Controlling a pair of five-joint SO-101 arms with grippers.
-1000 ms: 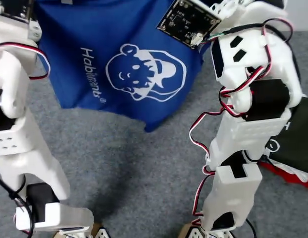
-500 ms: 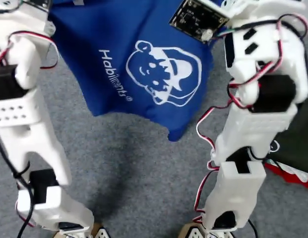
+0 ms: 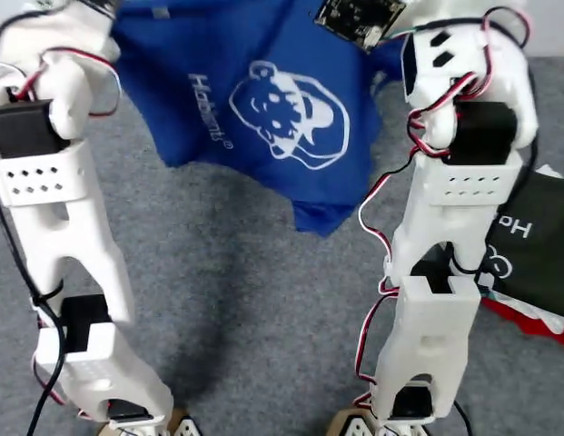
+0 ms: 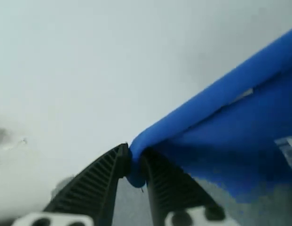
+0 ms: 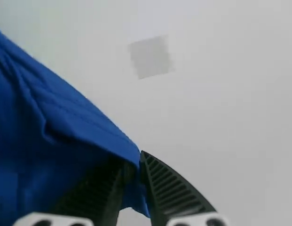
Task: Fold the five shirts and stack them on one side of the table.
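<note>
Two grippers hold one blue shirt [image 3: 263, 100] by its upper edge above the grey table [image 3: 245, 300]. The left gripper [image 4: 133, 155] is closed almost fully, its ribbed black jaws pinching a rolled fold of the blue cloth. The right gripper [image 5: 136, 162] is clamped the same way on another part of that edge. The shirt hangs spread between the arms, white print facing up. Whether its lower corner touches the table cannot be told. Beside the right arm lies a black shirt [image 3: 536, 245] on a red one [image 3: 536, 327].

We see a blue fabric shirt [image 3: 218, 64] with a white cartoon face and white letters, a plain grey counter [image 3: 245, 309], a black folded cloth [image 3: 540, 263] with white print, and a red cloth edge [image 3: 527, 320].
</note>
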